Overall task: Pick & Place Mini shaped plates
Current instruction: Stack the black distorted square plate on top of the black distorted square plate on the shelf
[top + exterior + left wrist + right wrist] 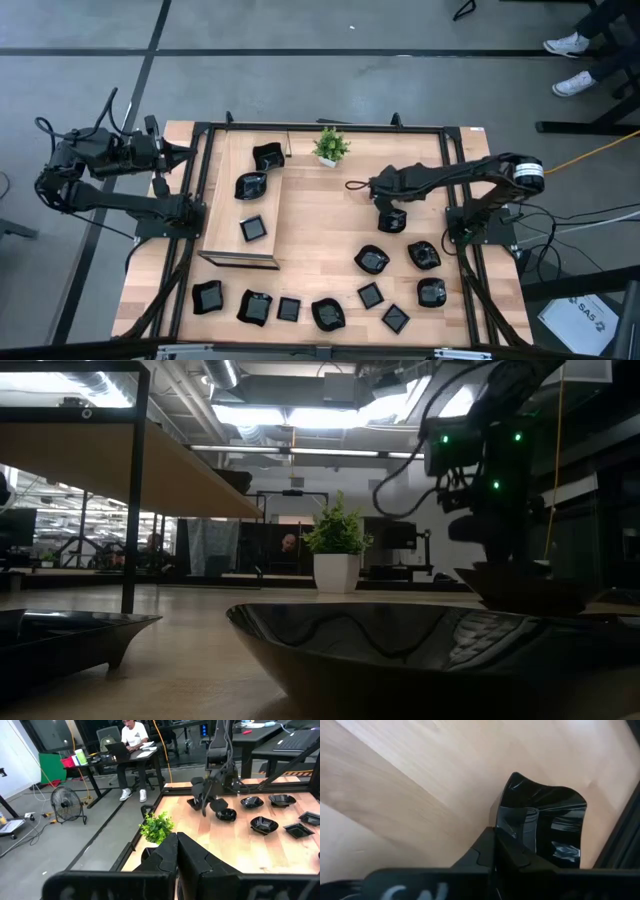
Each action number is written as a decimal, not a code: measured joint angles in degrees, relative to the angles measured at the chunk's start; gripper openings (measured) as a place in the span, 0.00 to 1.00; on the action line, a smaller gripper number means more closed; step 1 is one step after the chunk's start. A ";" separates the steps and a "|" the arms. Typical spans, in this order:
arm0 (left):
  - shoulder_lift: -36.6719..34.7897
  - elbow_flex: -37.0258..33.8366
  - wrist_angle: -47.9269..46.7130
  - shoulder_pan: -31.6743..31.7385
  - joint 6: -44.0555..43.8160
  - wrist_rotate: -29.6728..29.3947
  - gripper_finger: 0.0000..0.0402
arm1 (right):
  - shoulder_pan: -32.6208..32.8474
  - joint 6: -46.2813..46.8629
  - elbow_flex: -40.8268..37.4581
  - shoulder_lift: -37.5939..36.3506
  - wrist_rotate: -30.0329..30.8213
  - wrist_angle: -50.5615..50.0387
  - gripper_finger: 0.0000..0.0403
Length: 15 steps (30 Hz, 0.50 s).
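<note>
Several glossy black mini shaped plates lie on the wooden table [320,240], most of them along its near edge, such as one [372,260]. Three more sit on a raised wooden tray [228,215] at the left. At the table's right middle, my right gripper [392,210] is shut on nothing, just above one wavy-rimmed plate [547,822], also seen in the low view [525,588]. My left gripper [176,837] is shut on nothing, held high beyond the table's far left corner. My right gripper holds nothing between its two fingers. The fingers come slanting down from above. The plate is free of the fingers. I cannot tell whether its underside is on the table.
A small green potted plant [330,146] stands at the far middle. A black metal frame [455,190] borders the table. Bare wood lies between the tray and my right gripper. A person sits at a desk [132,735] in the room beyond.
</note>
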 joint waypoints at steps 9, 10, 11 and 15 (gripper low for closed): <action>0.00 -0.02 0.02 -0.02 0.00 0.00 0.01 | 0.25 -5.54 7.63 -4.15 -0.61 -4.29 0.01; 0.00 0.00 0.00 -0.01 0.00 0.00 0.01 | 0.46 -6.27 9.12 -4.15 -0.80 -4.94 0.01; 0.00 0.00 0.00 0.00 0.02 0.00 0.01 | 0.80 -7.10 10.58 -4.15 -0.83 -5.34 0.01; 0.00 0.00 0.01 0.00 0.00 0.01 0.01 | 2.60 -10.73 16.90 -4.15 -0.90 -6.09 0.01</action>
